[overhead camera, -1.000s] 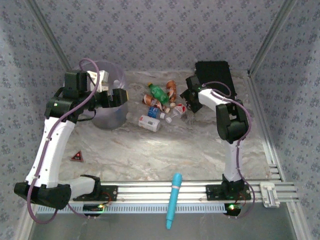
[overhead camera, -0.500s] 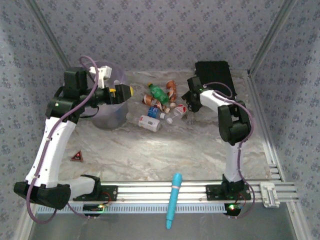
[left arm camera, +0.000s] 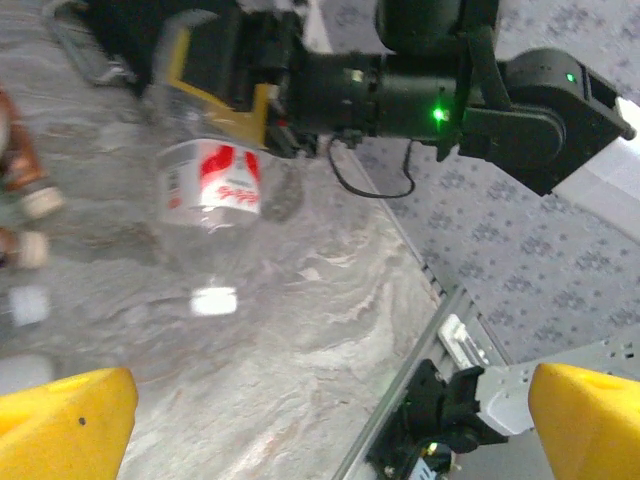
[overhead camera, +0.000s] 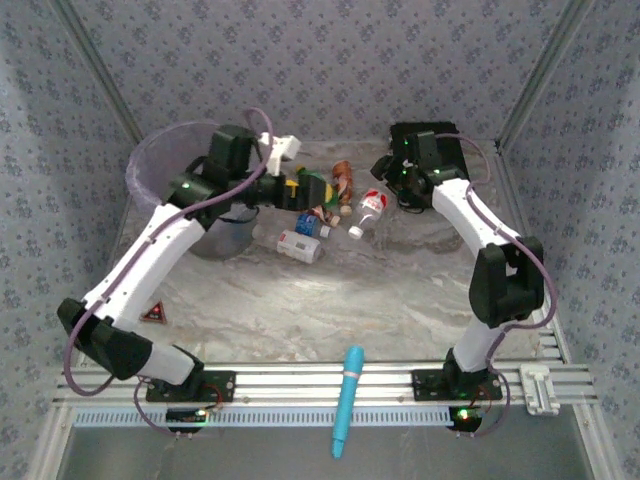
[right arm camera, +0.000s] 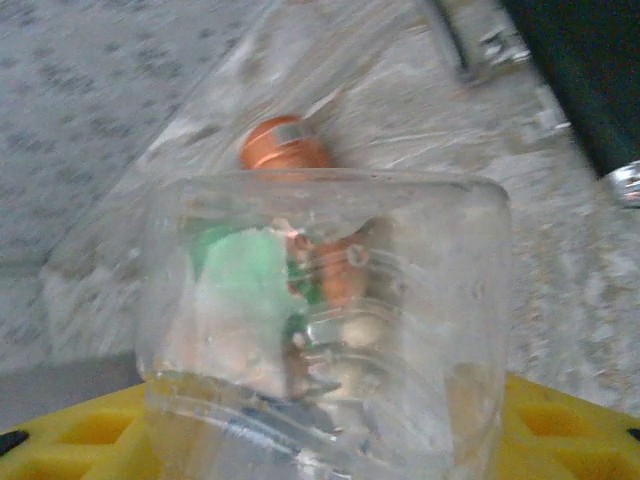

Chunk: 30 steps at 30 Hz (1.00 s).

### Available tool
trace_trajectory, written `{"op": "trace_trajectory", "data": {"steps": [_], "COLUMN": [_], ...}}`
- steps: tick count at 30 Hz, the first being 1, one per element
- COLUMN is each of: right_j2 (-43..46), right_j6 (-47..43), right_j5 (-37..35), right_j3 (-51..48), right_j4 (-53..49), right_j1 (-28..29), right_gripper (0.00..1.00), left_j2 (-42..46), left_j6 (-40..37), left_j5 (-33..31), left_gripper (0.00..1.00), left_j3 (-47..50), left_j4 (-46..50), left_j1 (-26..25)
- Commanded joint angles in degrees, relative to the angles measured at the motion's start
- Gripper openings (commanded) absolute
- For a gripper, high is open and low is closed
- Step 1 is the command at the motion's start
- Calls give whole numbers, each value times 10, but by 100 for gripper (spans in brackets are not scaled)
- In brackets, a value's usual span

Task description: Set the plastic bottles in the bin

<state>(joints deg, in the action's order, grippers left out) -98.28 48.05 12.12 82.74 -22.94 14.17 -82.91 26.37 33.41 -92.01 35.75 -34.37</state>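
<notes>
A clear plastic bottle (overhead camera: 369,209) with a red and white label hangs tilted, white cap down, and my right gripper (overhead camera: 385,192) is shut on its base. In the right wrist view the clear bottle (right arm camera: 330,330) sits between the yellow fingers (right arm camera: 80,435) of the right gripper (right arm camera: 320,425). More plastic bottles lie in a pile: green (overhead camera: 320,186), orange (overhead camera: 342,174), white-labelled (overhead camera: 300,246). My left gripper (overhead camera: 298,190) hovers open over that pile, to the right of the bin (overhead camera: 180,160) with its lavender bag. From the left wrist, the held bottle (left arm camera: 210,185) shows beyond the open left gripper (left arm camera: 325,420).
A flat black case (overhead camera: 432,142) lies at the back right, behind the right wrist. A light-blue cylindrical tool (overhead camera: 347,398) rests across the front rails. A small red triangle (overhead camera: 152,313) lies near the left arm. Patterned walls close in the back and sides.
My left arm swung from over the bin rightward to the bottle pile, staying open. My right gripper closed on the clear red-labelled bottle and lifted it up and back.
</notes>
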Motion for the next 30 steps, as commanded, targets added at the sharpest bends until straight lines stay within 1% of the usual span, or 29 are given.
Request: {"op": "trace_trajectory", "data": {"steps": [1, 4, 7, 12, 14, 22, 24, 30], "right_j2": [25, 50, 69, 93, 100, 109, 108, 111], "right_j6": [-43, -41, -38, -16, -11, 0, 5, 12], "right_j5": [94, 124, 148, 190, 196, 204, 211, 218], "right_j3": [-6, -13, -15, -32, -37, -34, -34, -32], "right_j4": [-7, 4, 12, 45, 56, 72, 78, 87], "right_j1": [4, 5, 6, 8, 10, 29, 34, 42], "right_gripper": [62, 62, 62, 62, 62, 62, 62, 63], "left_j2": [-27, -57, -80, -99, -108, -134, -141, -146], "left_j6": [31, 56, 65, 82, 86, 102, 103, 113], "left_j5": [-12, -11, -18, -37, -44, -30, -31, -32], "left_gripper": [100, 100, 100, 100, 100, 99, 97, 83], "left_j3": [-27, -12, -2, 22, 25, 28, 24, 30], "left_j4": [-58, -89, -103, -141, -146, -172, -172, -186], "left_j1": [-30, -41, -49, -49, -50, -61, -63, -64]}}
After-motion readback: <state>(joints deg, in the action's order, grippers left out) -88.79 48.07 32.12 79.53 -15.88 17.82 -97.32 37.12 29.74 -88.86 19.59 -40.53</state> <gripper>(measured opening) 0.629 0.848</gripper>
